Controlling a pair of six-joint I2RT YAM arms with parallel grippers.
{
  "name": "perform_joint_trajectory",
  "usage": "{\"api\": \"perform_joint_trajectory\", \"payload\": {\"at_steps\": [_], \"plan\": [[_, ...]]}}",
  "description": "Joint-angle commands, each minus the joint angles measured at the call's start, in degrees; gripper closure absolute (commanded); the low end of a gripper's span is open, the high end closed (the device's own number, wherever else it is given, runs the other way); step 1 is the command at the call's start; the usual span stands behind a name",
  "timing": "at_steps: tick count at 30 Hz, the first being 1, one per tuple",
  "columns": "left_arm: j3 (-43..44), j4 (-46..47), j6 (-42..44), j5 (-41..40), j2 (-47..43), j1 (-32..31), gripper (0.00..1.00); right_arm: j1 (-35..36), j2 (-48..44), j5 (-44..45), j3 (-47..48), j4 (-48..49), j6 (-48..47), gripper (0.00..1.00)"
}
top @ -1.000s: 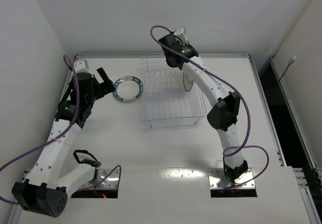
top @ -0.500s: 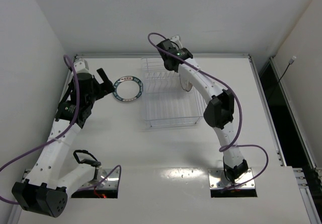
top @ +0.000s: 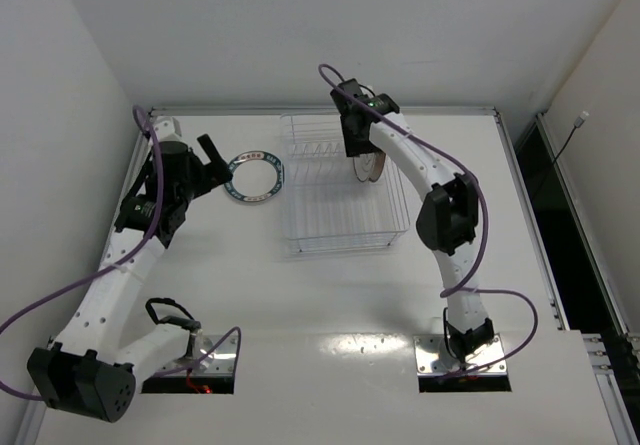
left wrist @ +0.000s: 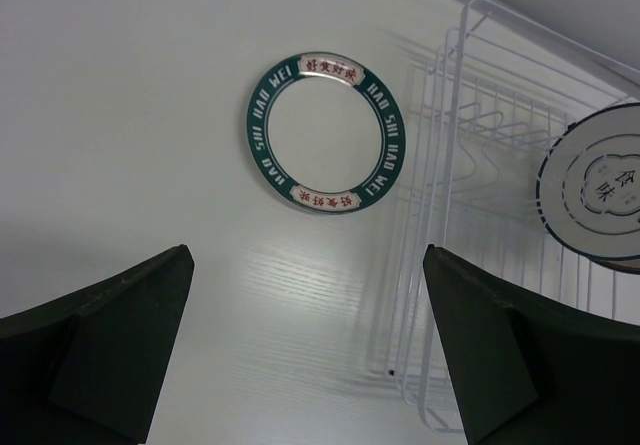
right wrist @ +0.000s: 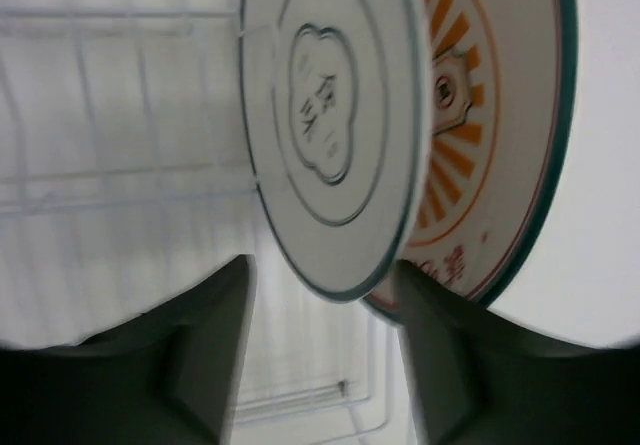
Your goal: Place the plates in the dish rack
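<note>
The plate with the dark teal rim [top: 253, 177] [left wrist: 322, 130] lies flat on the table, left of the clear dish rack [top: 340, 195] [left wrist: 470, 155]. My left gripper [top: 210, 155] [left wrist: 305, 345] hovers open just left of it, holding nothing. Two plates stand on edge in the rack's right side: the grey-ringed one [right wrist: 325, 115] [left wrist: 600, 190] and, behind it, the orange sunburst one [right wrist: 480, 145]. My right gripper [top: 357, 145] [right wrist: 325, 335] is over them, its jaws apart on either side of the grey-ringed plate's edge.
White walls close in the table at the back and left. The table's raised right edge [top: 515, 185] runs past the rack. A purple cable [top: 420, 150] loops along the right arm above the rack.
My right gripper has opened and let go of the grey-ringed plate, which now stands in the rack. The right wrist swung slightly right. The left arm shifted a little.
</note>
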Motion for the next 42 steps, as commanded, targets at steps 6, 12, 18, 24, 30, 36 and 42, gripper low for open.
{"api": "perform_joint_trajectory", "payload": {"at_steps": [6, 12, 18, 24, 30, 36, 42], "plan": [[6.33, 4.25, -7.58, 3.60, 13.33, -0.42, 0.00, 0.78, -16.69, -16.80, 0.15, 0.77, 0.50, 0.00], [-0.86, 12.06, -16.46, 10.96, 20.54, 6.67, 0.00, -1.42, -22.24, -30.08, 3.40, 2.09, -1.00, 0.00], [-11.58, 25.16, -25.69, 20.82, 24.41, 13.81, 0.00, -3.35, -25.31, -34.67, 3.93, 2.09, -1.53, 0.00], [-14.68, 39.39, -32.11, 28.01, 34.58, 14.96, 0.10, -5.11, -27.07, -37.40, 1.13, 2.09, -2.05, 0.00], [-6.96, 44.24, -34.05, 41.96, 51.90, 16.19, 0.35, -6.17, -27.08, -38.63, -0.02, 2.62, -1.53, 0.00], [-6.41, 47.13, -36.51, 47.55, 61.77, 19.62, 0.62, -8.09, -28.22, -36.96, 0.06, 1.84, -0.38, 0.00], [-6.69, 49.43, -36.51, 50.44, 61.78, 20.85, 1.00, -9.68, -27.61, -38.55, 0.68, 0.42, -0.38, 0.00]]}}
